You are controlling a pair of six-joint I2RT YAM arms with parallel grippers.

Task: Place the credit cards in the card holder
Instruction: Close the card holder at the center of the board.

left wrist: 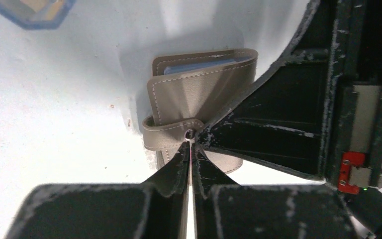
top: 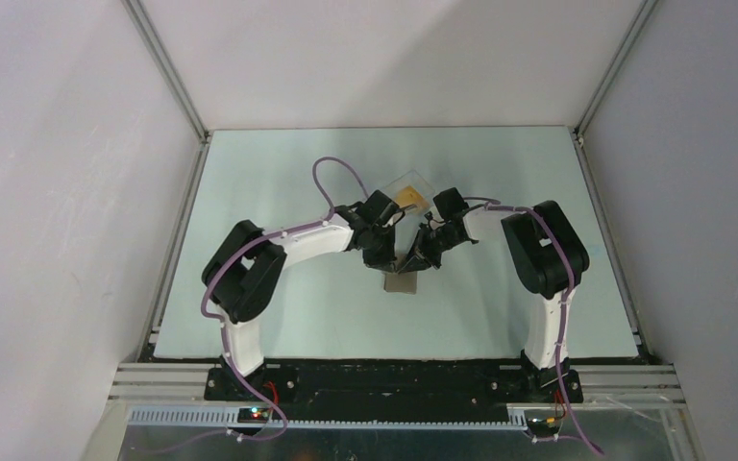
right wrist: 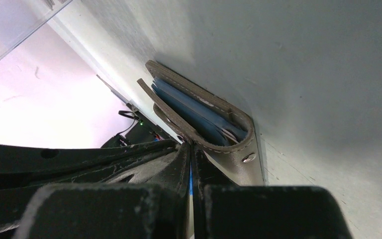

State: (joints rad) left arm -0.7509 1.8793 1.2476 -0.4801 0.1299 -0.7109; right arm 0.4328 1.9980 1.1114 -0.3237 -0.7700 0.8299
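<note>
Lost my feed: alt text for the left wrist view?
The left gripper is pinched shut on the snap strap of the grey-taupe card holder, which lies on the pale table with blue lining showing. The right gripper meets the same strap from the right; a clear plastic box sits top left.

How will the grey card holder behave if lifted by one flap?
Probably floppy: the card holder has thin stitched flaps that gape apart. Lifted by one flap, it likely hinges open instead of rising flat. Its strap looks soft and may bend.
</note>
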